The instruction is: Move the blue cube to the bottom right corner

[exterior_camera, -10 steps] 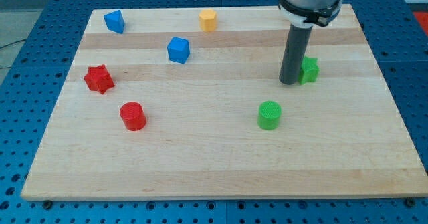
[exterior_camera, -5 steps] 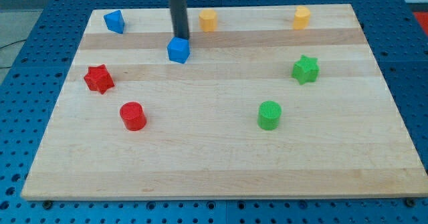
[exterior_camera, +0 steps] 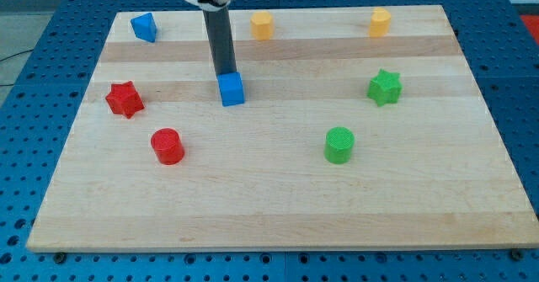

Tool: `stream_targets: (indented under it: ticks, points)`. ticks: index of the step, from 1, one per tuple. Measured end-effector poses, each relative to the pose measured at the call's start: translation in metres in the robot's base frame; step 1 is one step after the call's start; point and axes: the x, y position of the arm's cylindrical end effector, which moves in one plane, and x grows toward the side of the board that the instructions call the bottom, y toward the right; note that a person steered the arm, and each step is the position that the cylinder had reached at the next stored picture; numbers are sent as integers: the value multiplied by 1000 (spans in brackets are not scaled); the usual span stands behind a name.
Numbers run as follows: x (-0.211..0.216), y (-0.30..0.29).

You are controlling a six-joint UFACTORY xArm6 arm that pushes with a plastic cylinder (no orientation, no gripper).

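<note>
Wooden surface seen from the one camera, resting on a blue perforated base. There are no containers; every block lies directly on the bare wood.

The tool is a straight dark rod with no jaws, so it neither opens nor closes and grips nothing. It descends from the view's top, and my tip stands at the top edge of the blue cube, apparently touching it on the side facing the view's top. The blue cube lies left of the surface's centre, in the upper half, well apart from the bottom right corner.

Other blocks: a second blue block of irregular shape near the top left corner; a red star near the left edge; a red cylinder below and right of that star; a yellow block just right of the rod near the top edge; another yellow block toward the top right; a green star on the right; a green cylinder below and left of the green star.
</note>
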Motion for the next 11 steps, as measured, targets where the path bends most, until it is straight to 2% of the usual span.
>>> stream_targets:
  ticks: [2,5,7,9,11]
  points:
    - [50,7]
    - [96,15]
    - [99,7]
    - [146,10]
    - [156,20]
